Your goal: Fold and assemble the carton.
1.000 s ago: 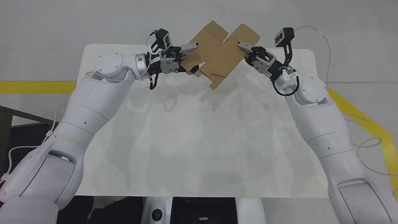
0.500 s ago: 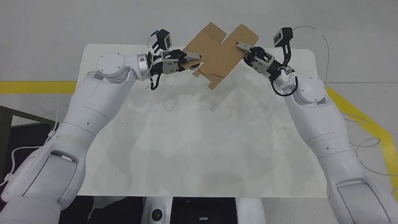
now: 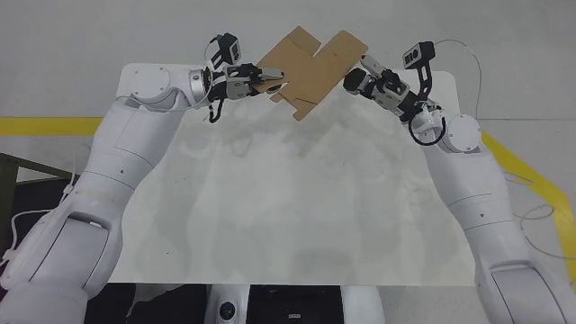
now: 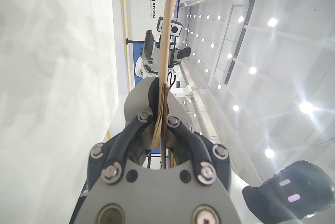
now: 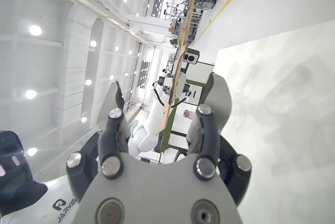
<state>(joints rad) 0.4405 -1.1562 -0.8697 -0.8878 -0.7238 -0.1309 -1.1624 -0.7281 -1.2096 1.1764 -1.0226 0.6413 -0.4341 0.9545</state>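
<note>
Above the far edge of the counter [image 3: 270, 198] hangs the flattened cardboard carton [image 3: 310, 67], likely light and floppy at its creases. The left gripper [image 3: 273, 77] is clamped on one edge; the right gripper [image 5: 167, 91] gapes beside the opposite edge, a sensible hold.

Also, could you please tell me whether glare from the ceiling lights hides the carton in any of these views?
No. Left wrist view: lamps flare into star streaks away from the carton, edge-on in the shut left claw. Right wrist view: mild lamp glow; the carton shows plainly between the fingers of the open right claw. Top view: even light, faint shadows on the table.
</note>
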